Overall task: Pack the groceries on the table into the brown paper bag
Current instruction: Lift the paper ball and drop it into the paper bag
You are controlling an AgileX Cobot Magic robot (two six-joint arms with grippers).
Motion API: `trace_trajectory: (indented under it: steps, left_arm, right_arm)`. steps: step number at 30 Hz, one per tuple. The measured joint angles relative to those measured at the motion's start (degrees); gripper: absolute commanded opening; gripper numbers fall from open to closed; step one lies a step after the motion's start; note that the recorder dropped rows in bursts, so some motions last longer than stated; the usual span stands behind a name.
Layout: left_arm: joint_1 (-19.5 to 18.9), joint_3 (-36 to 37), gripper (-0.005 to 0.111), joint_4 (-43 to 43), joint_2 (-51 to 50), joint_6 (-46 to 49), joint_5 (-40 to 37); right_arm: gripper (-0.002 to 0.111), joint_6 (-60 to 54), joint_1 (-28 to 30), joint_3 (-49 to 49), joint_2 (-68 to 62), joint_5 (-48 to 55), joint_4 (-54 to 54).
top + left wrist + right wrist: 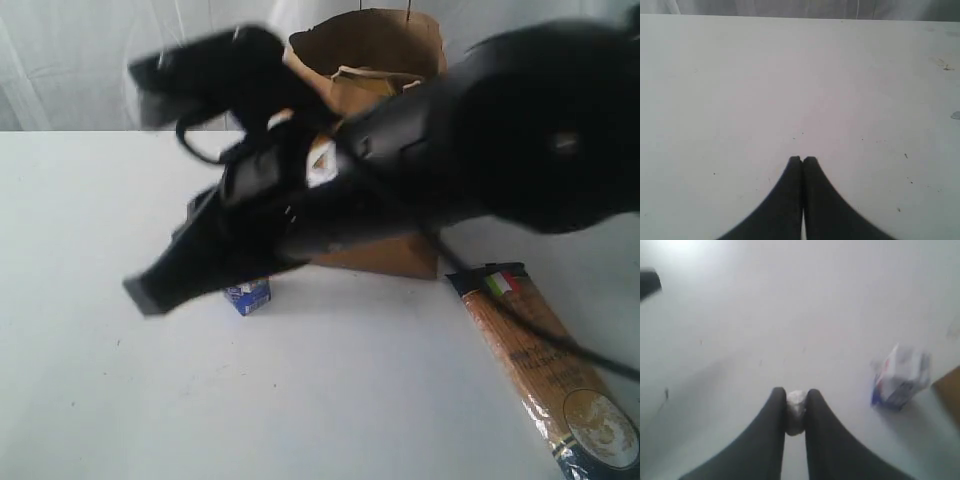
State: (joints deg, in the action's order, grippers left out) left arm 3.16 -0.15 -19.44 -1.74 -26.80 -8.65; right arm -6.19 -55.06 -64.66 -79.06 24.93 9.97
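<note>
Two worries: our right gripper [795, 393] pinches a tiny whitish lump [796, 416] we can't identify, left gripper [802, 160] clenched empty. The small white-blue carton [900, 377] sits by the brown paper bag [380, 50]; a swing could topple either.

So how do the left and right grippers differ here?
The left gripper is shut on nothing, jaws together; the right gripper pinches a small white lump. The left gripper faces only bare table; the right gripper has the carton close by. Both are black and sit over that table.
</note>
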Motion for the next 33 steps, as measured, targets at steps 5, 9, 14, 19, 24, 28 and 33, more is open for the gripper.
trace_trajectory:
  steps: [5,9,14,19,24,28,33]
  left_arm:
    - [0.0,0.0,0.0,-0.1,0.0,0.0,0.0]
    - [0.0,0.0,0.0,-0.1,0.0,0.0,0.0]
    - [0.0,0.0,0.0,-0.1,0.0,0.0,0.0]
    - [0.0,0.0,0.0,-0.1,0.0,0.0,0.0]
    - [0.0,0.0,0.0,-0.1,0.0,0.0,0.0]
    - [0.0,0.0,0.0,-0.1,0.0,0.0,0.0]
    - [0.0,0.0,0.0,-0.1,0.0,0.0,0.0]
  right_arm:
    - [0.0,5.6,5.9,0.0,9.3,-11.2,-8.0]
    - [0.0,9.7,15.0,-0.4,10.4,-19.2,-10.0]
    - [0.0,14.3,27.6,-5.4,4.1,-18.6,-10.0]
    - [0.002,12.9,32.7,-12.9,-4.1,-8.4,-10.0]
    - [0.019,8.4,32.7,-16.9,-9.1,-3.9,-9.5]
    - [0.028,8.2,32.7,-17.6,-11.0,-2.8,-9.2]
    - [0.028,8.1,32.7,-17.7,-11.3,-0.3,-8.7]
